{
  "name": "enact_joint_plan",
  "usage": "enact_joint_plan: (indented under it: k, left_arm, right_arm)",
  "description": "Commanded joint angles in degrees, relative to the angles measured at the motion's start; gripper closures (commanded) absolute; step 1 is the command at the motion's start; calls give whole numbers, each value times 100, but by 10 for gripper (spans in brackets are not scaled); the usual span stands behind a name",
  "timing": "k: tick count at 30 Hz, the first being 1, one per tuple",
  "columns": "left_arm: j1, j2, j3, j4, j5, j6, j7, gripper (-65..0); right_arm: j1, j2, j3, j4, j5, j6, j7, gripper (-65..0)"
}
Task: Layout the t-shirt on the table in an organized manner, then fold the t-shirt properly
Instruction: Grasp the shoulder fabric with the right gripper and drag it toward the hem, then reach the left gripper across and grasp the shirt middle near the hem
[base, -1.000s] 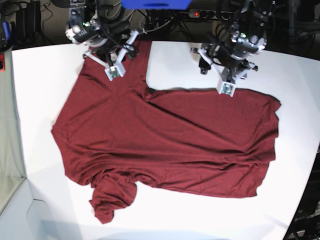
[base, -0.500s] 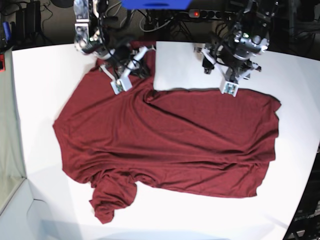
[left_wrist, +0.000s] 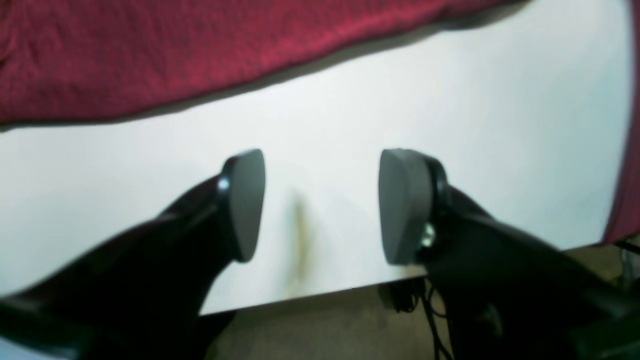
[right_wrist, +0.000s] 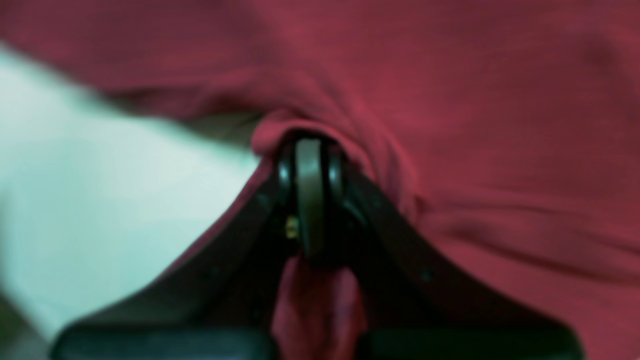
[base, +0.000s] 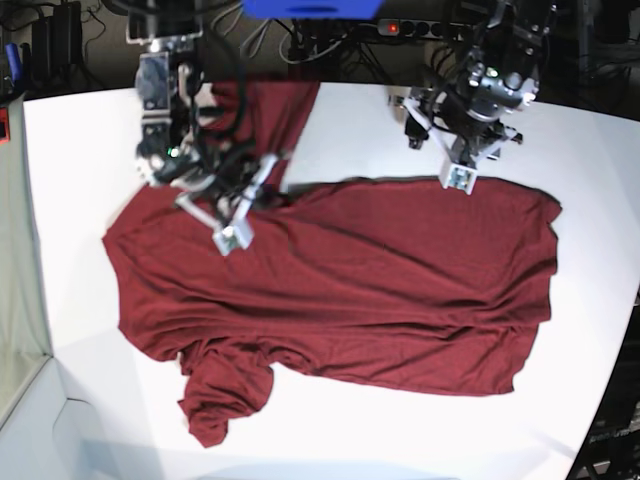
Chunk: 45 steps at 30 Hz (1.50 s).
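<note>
Right gripper (right_wrist: 310, 150) now lower, pinching t-shirt (base: 380, 290) per wrist view; left gripper (left_wrist: 320, 200) agape.

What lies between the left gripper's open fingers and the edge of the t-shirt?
Only bare table. In the left wrist view, the left gripper hangs open over white surface, apart from the t-shirt.

A: How is the base view lit?

B: Evenly and brightly from above; the table (base: 90, 150) glares white, the t-shirt (base: 380, 280) casts thin soft shadows along its edges, and the table's edges bow near the frame corners.

A: And the wrist views?

B: Both are soft. The left wrist's fingers (left_wrist: 245, 200) blur; the right wrist's cloth (right_wrist: 500, 100) smears, with a greenish table tint.
</note>
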Motion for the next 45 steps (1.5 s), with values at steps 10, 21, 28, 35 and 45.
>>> enact_joint_plan:
  k: [10, 21, 28, 35, 45]
  left_arm:
    - [-211, 191, -15, 109, -12, 10, -82, -355]
    - [-510, 551, 135, 73, -20, 10, -91, -356]
    - [-545, 710, 1471, 65, -20, 10, -82, -360]
    - [-563, 718, 2456, -67, -20, 10, 67, -538]
    - [-985, 1035, 2570, -876, -179, 10, 111, -620]
  right_arm:
    - [1965, 1, 27, 75, 58, -16, -509, 0]
    - [2581, 141, 27, -435, 93, 2, -869, 0]
    - [2229, 168, 19, -435, 76, 19, -711, 0]
    - [2220, 335, 54, -435, 102, 28, -711, 0]
    - [2106, 405, 54, -435, 102, 28, -711, 0]
